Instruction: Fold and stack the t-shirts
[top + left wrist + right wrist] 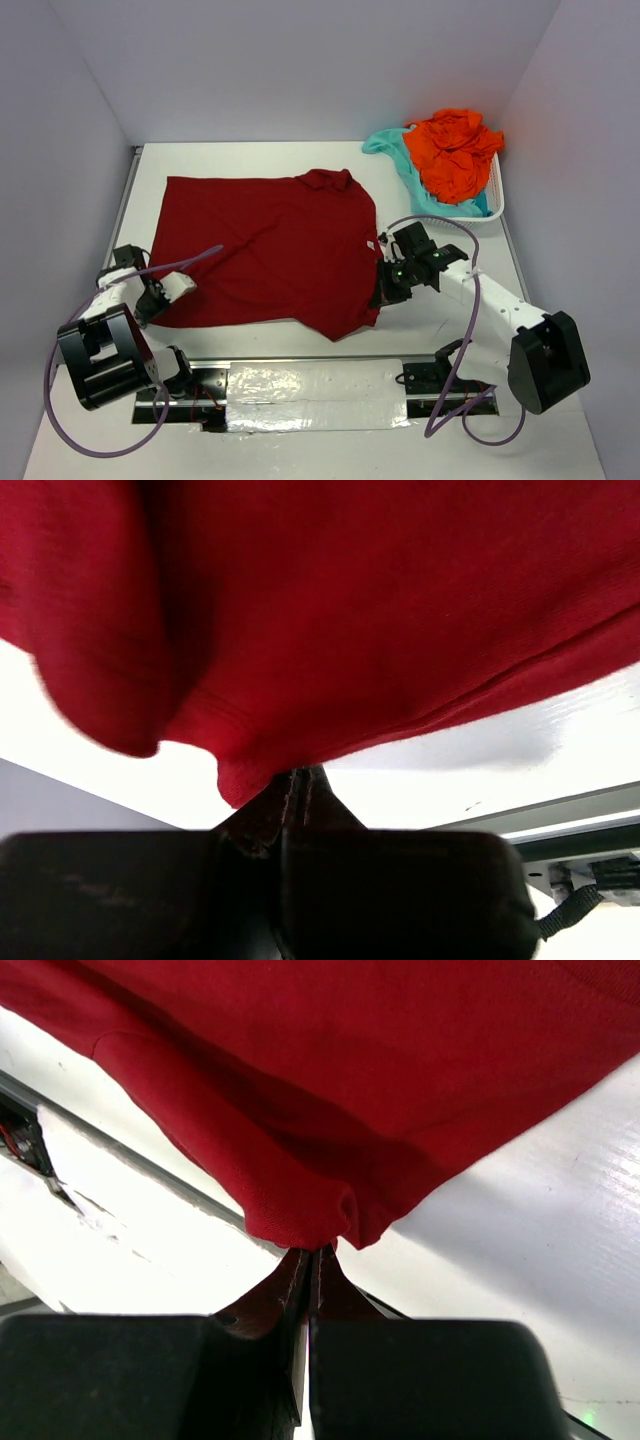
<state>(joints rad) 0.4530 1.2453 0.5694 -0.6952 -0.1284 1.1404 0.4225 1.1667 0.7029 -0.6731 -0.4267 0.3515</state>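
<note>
Pale lilac-grey walls (300,60) are closing in a white bench (250,160) on three sides. The dark red t-shirt (270,245) is lying spread across the middle of it, mostly flat, with a sleeve bunching at the far edge.

The left hand (160,297) is sitting at the shirt's near-left corner. In the left wrist view its fingers are standing together, and the left hand (300,785) is pinching the red hem, which is sagging down into the tips while the rest of the cloth is draping overhead.

The right hand (383,290) is sitting at the shirt's near-right edge; in its own wrist view the right hand (312,1260) is likewise clamping a small fold of red cloth between closed tips, with bare bench showing on either side.

At the far-right corner a white mesh basket (497,195) is standing apart from both hands. The bright orange t-shirt (455,150) is heaping up in it, and the mint-aqua t-shirt (405,165) is spilling over its left rim onto the bench.

A shiny strip (310,395) is lying along the near edge between the arm bases; purple cables (60,420) are looping around both arms.
</note>
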